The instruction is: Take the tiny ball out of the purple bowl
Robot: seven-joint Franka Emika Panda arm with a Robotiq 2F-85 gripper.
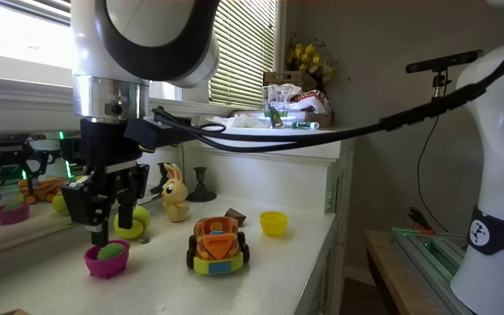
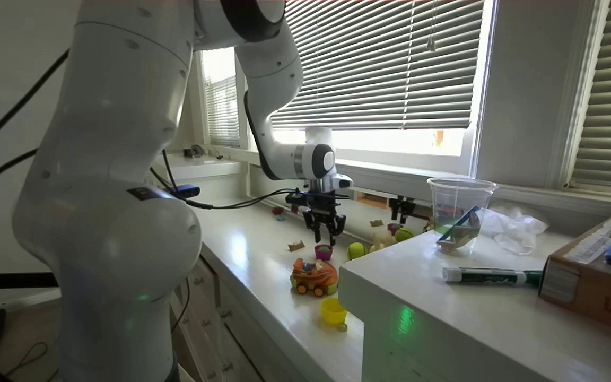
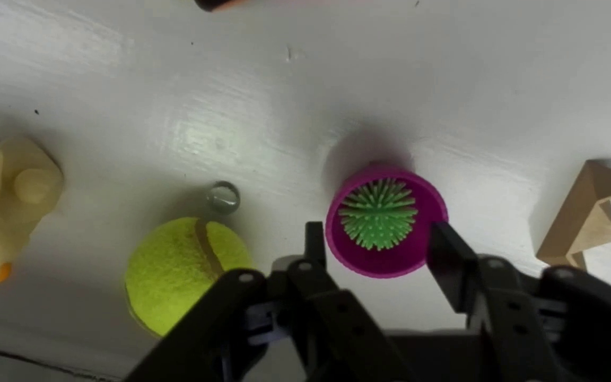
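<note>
Window blinds (image 2: pixel 380 69) hang above the white desk (image 1: pixel 164 288) that carries the purple bowl (image 1: pixel 108 267), and the tiny ball (image 3: pixel 378 215), green and spiky, sits inside that bowl. The gripper (image 3: pixel 377 237) hangs over the bowl with its jaws spread apart, one to either side of it in the wrist view. Near the bowl lies a tennis ball (image 3: pixel 178 276), while an orange toy car (image 1: pixel 217 247) stands farther from it.

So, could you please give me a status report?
Gripper open above purple bowl. Spiky green ball inside. Tennis ball nearby, but nothing visible blocking from above.
</note>
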